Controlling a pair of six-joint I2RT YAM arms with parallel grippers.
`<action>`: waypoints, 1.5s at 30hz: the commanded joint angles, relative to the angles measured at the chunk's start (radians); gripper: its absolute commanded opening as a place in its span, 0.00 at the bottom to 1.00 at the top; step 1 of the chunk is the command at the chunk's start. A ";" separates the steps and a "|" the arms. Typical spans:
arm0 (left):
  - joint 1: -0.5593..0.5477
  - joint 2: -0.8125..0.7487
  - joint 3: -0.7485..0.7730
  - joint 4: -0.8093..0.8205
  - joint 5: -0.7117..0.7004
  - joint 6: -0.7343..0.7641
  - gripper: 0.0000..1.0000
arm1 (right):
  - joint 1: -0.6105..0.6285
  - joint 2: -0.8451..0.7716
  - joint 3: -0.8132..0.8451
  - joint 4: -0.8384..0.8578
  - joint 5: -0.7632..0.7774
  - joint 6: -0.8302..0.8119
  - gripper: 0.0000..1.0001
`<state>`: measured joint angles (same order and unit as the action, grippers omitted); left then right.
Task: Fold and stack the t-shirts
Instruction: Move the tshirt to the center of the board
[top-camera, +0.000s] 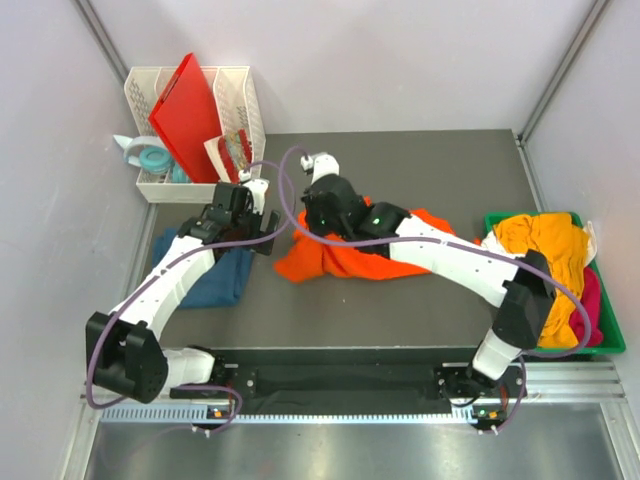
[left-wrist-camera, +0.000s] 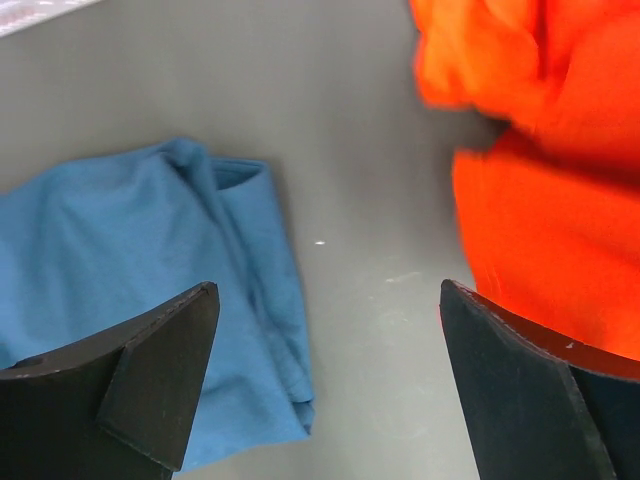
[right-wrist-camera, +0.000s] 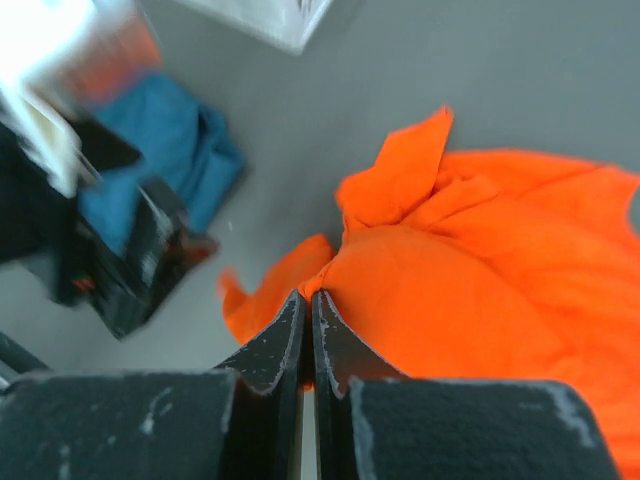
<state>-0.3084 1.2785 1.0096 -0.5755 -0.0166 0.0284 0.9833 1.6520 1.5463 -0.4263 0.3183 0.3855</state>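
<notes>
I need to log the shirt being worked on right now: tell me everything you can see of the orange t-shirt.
The orange t-shirt is bright, soft-looking cloth, crumpled and unfolded, lying midway across the grey table, partly hidden under the right arm. The right fingers, shut, pinch a raised fold of it. The blue t-shirt lies apart from it, not touching.
</notes>
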 joint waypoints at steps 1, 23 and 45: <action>0.002 -0.034 -0.002 0.052 -0.106 -0.024 0.96 | 0.020 0.022 -0.020 0.109 -0.047 0.052 0.00; -0.069 0.139 0.119 0.100 0.012 -0.013 0.97 | -0.199 -0.227 -0.119 -0.174 0.390 0.165 1.00; -0.101 0.456 0.472 0.177 0.052 -0.116 0.98 | -0.172 -0.366 -0.373 -0.215 0.377 0.270 1.00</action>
<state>-0.4129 1.6798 1.4307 -0.4137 -0.0120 -0.0593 0.8040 1.3323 1.1824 -0.6449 0.6689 0.6399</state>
